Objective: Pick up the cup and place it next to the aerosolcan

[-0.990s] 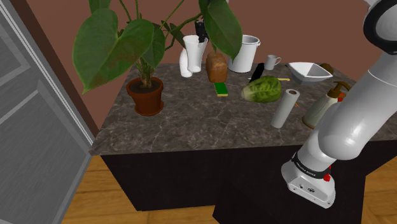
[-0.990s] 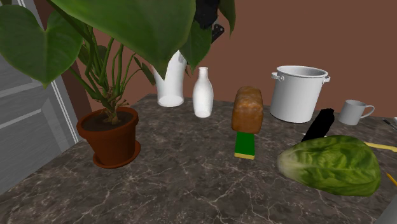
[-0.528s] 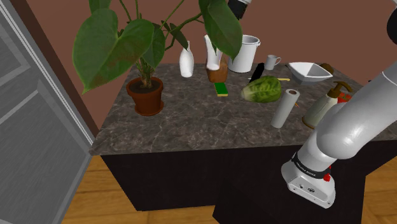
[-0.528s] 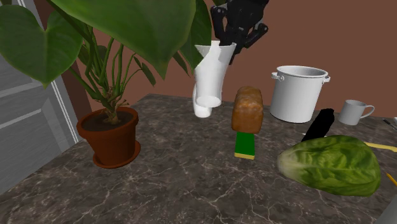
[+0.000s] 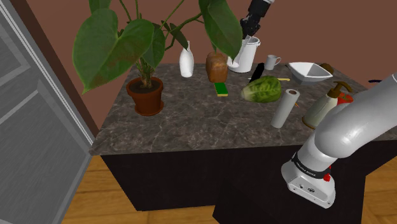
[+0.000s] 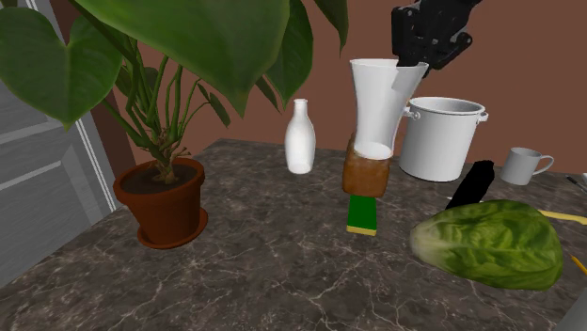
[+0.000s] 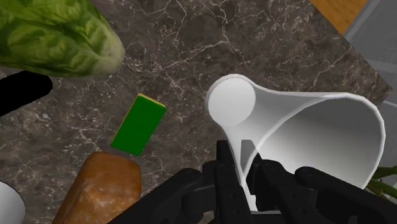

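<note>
Dark marbled counter (image 5: 191,121) against a reddish-brown wall carries a potted plant (image 6: 169,202), a white bottle (image 6: 300,138), a bread loaf (image 6: 365,174), a green block (image 6: 361,214), a white pot (image 6: 440,141), a head of lettuce (image 6: 489,243) and a black can (image 6: 470,185) drawn as a plain dark shape between the pot and the lettuce. Half a second ago the tall white cup (image 6: 374,103) hung tilted, just to the second exterior view's left of the loaf. Now it has travelled toward that view's right and hangs nearly upright, mouth up, its base showing in front of the loaf's top. A second ago it was back beside the bottle. The gripper (image 6: 419,64) has moved with it and now sits in front of the pot's upper part in the shoulder view. Its two black fingers (image 7: 226,167) are closed on the cup's rim, one inside the mouth and one outside, so the cup hangs below the hand, clear of the counter. From the wrist view, the cup's round base points down at bare counter near the green block and the loaf. The black can is well apart from the cup, beyond the loaf.
</note>
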### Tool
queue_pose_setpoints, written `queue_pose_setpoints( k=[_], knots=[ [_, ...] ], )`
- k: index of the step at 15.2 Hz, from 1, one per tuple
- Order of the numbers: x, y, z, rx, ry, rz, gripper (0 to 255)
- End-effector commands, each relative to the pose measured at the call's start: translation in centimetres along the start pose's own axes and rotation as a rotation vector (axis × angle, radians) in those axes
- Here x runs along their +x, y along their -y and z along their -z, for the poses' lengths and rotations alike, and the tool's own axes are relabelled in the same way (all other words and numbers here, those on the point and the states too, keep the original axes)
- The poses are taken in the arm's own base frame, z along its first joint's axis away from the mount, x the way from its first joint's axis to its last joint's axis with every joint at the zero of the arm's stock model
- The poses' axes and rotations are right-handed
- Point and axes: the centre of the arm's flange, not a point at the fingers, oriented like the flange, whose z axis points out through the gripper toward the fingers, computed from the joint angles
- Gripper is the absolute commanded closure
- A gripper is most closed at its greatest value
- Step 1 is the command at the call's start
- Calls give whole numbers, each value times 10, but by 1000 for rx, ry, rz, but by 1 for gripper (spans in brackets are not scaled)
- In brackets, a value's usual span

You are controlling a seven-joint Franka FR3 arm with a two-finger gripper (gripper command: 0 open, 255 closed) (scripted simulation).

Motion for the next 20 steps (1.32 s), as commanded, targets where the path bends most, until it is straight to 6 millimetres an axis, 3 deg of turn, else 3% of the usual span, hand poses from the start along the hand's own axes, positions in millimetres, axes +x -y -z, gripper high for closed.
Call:
queue_pose_setpoints(
  k=[1,20],
  knots=[
    [-7,-26,6,1,0,1,255],
    [-91,-251,81,1,0,1,255]
  ],
)
